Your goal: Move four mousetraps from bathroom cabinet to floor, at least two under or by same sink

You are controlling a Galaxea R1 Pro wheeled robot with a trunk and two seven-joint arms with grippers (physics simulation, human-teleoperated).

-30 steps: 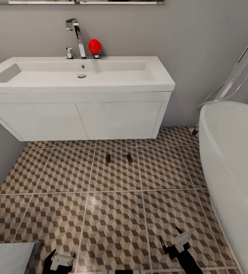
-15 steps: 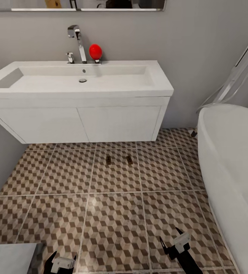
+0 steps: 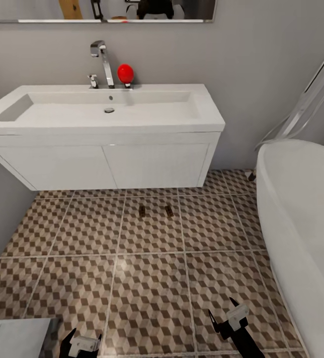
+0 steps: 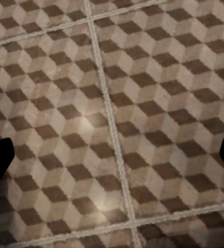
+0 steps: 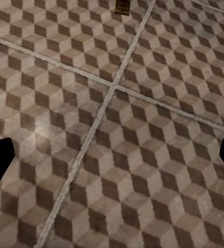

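Observation:
Two small brown mousetraps (image 3: 142,211) (image 3: 169,211) lie side by side on the cube-patterned bathroom floor (image 3: 152,288), just in front of the white wall-hung sink (image 3: 102,107). One mousetrap (image 5: 122,6) also shows at the edge of the right wrist view. My left gripper (image 3: 81,342) hangs open at the bottom left of the head view, nothing between its fingers. My right gripper (image 3: 226,314) is open and empty at the bottom right, well short of the mousetraps. The cabinet is in view beneath the sink.
A white bathtub (image 3: 306,219) fills the right side. A chrome tap (image 3: 102,54) and a red ball-shaped object (image 3: 125,73) stand at the back of the sink, below a mirror (image 3: 102,10). A grey wall (image 3: 3,209) stands at left.
The whole head view has shifted downward in the picture, so the camera has tilted up, showing more of the mirror. Both grippers stay open and the mousetraps have not moved.

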